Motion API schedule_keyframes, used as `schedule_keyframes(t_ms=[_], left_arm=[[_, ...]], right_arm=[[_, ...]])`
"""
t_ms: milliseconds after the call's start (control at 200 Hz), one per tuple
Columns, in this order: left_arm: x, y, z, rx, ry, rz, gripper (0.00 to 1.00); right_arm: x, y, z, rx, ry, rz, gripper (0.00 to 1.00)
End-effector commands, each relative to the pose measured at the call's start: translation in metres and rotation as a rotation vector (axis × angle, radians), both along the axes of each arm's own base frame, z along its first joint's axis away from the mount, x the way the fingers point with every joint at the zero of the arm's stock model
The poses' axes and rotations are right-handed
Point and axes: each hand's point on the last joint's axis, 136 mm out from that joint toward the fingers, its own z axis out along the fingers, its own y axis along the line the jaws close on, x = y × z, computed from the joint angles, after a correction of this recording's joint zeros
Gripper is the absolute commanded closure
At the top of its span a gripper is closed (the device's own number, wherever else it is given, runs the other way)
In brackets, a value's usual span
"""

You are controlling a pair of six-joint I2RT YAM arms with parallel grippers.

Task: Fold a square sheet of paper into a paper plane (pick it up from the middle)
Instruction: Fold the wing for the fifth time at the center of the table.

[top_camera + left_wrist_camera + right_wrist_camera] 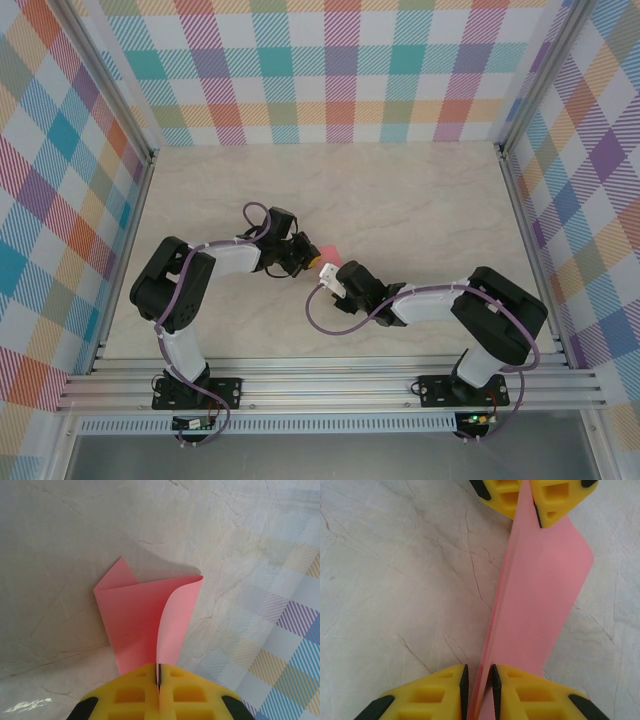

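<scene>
The salmon-pink sheet of paper (329, 250) hangs folded above the table between both grippers. In the left wrist view the sheet of paper (137, 615) shows a centre fold and one corner turned in. My left gripper (160, 677) is shut on its near end, and its yellow fingers (547, 505) pinch the far end in the right wrist view. My right gripper (479, 690) straddles the folded edge of the paper (540, 595). Its jaws stand narrowly apart; the paper lies against the right pad with a slim gap at the left pad.
The grippers meet over the pale marble tabletop (420, 210), near its middle. Checkered walls (340, 70) and aluminium rails (330, 385) enclose the table. Purple cables loop beside both arms.
</scene>
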Motion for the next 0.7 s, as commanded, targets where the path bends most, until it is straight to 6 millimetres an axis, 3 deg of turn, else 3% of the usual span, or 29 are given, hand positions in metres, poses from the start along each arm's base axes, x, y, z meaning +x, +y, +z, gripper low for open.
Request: schedule_keyframes(t_ms=[0,245,370,425,485,555,695], left_arm=[[0.000,-0.002,0.004,-0.003,0.003,-0.018,1.00],[-0.001,0.002,0.008,0.005,-0.003,-0.007,0.99],[-0.002,0.009,0.013,0.028,-0.018,0.000,0.85],[-0.003,0.014,0.015,0.052,-0.023,0.005,0.70],[-0.004,0.021,0.020,0.084,-0.036,0.012,0.67],[-0.006,0.030,0.025,0.123,-0.053,0.025,0.53],[-0.008,0.043,0.039,0.170,-0.091,0.035,0.42]], right_arm=[[0.006,0.009,0.008,0.044,-0.013,-0.012,0.81],[0.007,0.010,0.008,0.067,0.014,-0.028,0.92],[0.006,0.012,0.011,0.117,0.059,-0.030,0.96],[0.005,0.013,0.014,0.145,0.082,-0.032,0.98],[0.005,0.013,0.016,0.181,0.106,-0.030,0.99],[0.005,0.012,0.018,0.217,0.138,-0.034,1.00],[0.005,0.011,0.023,0.292,0.200,-0.036,1.00]])
